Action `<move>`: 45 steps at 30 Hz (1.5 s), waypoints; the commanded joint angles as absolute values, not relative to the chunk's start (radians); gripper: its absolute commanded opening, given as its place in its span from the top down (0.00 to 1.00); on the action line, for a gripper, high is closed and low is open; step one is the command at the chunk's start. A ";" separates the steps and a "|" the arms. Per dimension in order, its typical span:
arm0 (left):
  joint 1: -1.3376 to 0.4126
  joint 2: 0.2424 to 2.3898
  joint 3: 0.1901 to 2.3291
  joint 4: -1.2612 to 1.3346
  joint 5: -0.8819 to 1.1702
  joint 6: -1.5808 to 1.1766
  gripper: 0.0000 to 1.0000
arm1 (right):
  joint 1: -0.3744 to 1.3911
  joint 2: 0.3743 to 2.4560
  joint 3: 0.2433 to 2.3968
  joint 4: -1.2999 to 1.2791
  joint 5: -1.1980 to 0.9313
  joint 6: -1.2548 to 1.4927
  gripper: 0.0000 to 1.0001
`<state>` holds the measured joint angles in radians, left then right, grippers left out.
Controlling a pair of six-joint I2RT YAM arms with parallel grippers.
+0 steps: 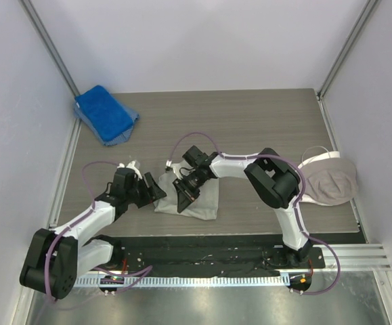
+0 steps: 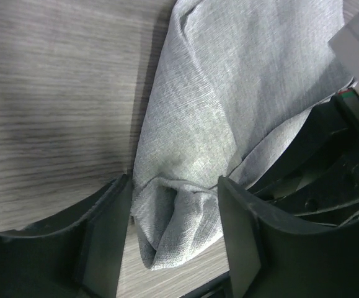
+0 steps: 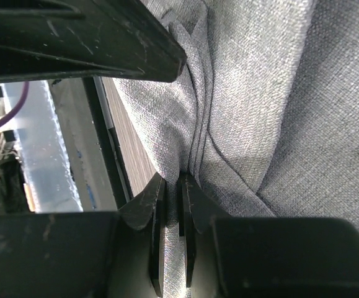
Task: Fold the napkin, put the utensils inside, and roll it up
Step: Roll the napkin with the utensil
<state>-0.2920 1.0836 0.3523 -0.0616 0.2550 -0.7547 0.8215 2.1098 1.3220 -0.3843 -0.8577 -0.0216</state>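
Note:
The light grey napkin [image 1: 206, 203] lies bunched on the wooden table, between my two grippers. My left gripper [image 1: 156, 190] is at its left edge and stands open. In the left wrist view a folded corner of the napkin [image 2: 179, 214] sits loose between the two dark fingers [image 2: 108, 239], with the left gripper [image 2: 174, 231] not clamping it. My right gripper [image 1: 185, 196] pinches the napkin's left part. In the right wrist view the right gripper [image 3: 173, 192] is shut on a pinched fold of the napkin [image 3: 253, 93]. The utensils are out of view.
A bright blue towel [image 1: 105, 112] lies at the back left corner. A beige-grey cloth with a white edge [image 1: 331, 180] sits at the table's right edge. The right arm's elbow [image 1: 273, 179] hangs over the table to the right of the napkin. Grey walls enclose the table [image 1: 250, 122].

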 commanded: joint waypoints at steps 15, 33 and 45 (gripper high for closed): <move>-0.288 1.121 0.325 -0.072 0.299 -0.785 0.97 | 0.793 2.195 1.321 -0.496 -0.710 -0.008 0.96; -0.287 1.203 0.406 -0.169 0.287 -0.707 1.00 | 1.046 1.522 1.042 -0.457 -0.031 0.051 0.32; -0.287 1.216 0.411 -0.169 0.302 -0.703 1.00 | 1.124 1.463 0.946 -0.486 0.109 0.210 0.47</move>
